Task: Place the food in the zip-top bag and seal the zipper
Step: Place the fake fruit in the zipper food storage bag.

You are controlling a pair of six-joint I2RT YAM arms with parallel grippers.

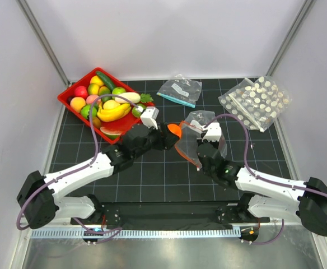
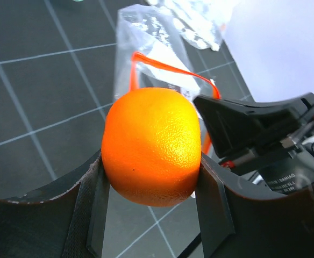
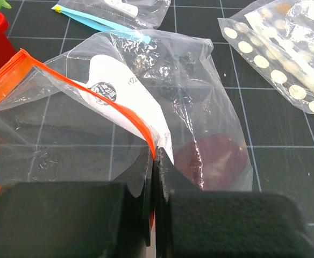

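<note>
My left gripper [image 1: 172,133] is shut on an orange [image 2: 151,145], which it holds just left of the open mouth of the clear zip-top bag [image 1: 200,137]. The orange shows in the top view [image 1: 173,130] too. My right gripper [image 3: 158,156] is shut on the bag's orange-red zipper strip [image 3: 122,110] and holds the mouth up and open. A dark red piece [image 3: 216,158] lies inside the bag [image 3: 146,97]. More toy food sits in the red tray [image 1: 74,89] at the back left.
A clear bag with a teal strip [image 1: 179,91] lies at the back middle. A white-dotted bag [image 1: 256,101] lies at the back right. The black grid mat [image 1: 163,174] covers the table. White walls stand round the cell.
</note>
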